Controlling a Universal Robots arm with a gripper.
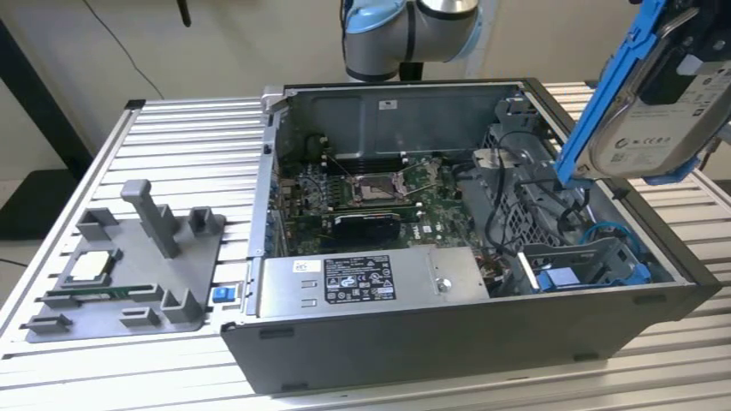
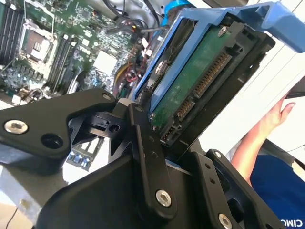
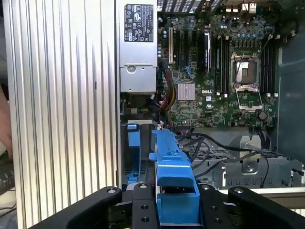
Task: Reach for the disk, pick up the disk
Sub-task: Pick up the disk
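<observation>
Spanning most of the exterior view, a ribbed metal table (image 1: 171, 145), carrying an open computer case (image 1: 457, 342) laid on its side. Inside the case: a green circuit board (image 1: 377, 201) with an empty processor socket, a silver power supply box (image 1: 371, 278) near the front wall, loose black cables toward the exterior view's right. Just beside the case on the exterior view's left, a grey plastic tray (image 1: 126, 282) with upright posts, bearing a small square silver chip (image 1: 92, 267). Behind the case, part of the robot arm (image 1: 400, 30) in pale blue and grey.

Lifted clear above the case at the exterior view's upper right, the disk (image 1: 656, 111), tilted steeply, white label facing the camera, blue bracket framing its edges. Same disk (image 2: 200, 81) in the second wrist view, green underside and connector row exposed, lower end seated between the black fingers (image 2: 143, 157). Clamped around the blue bracket, the gripper (image 3: 176, 205) in the first wrist view, narrow on the disk, circuit board well below.

At the edge of the second wrist view, a person's hand (image 2: 276, 117) and blue sleeve, apart from the disk.
</observation>
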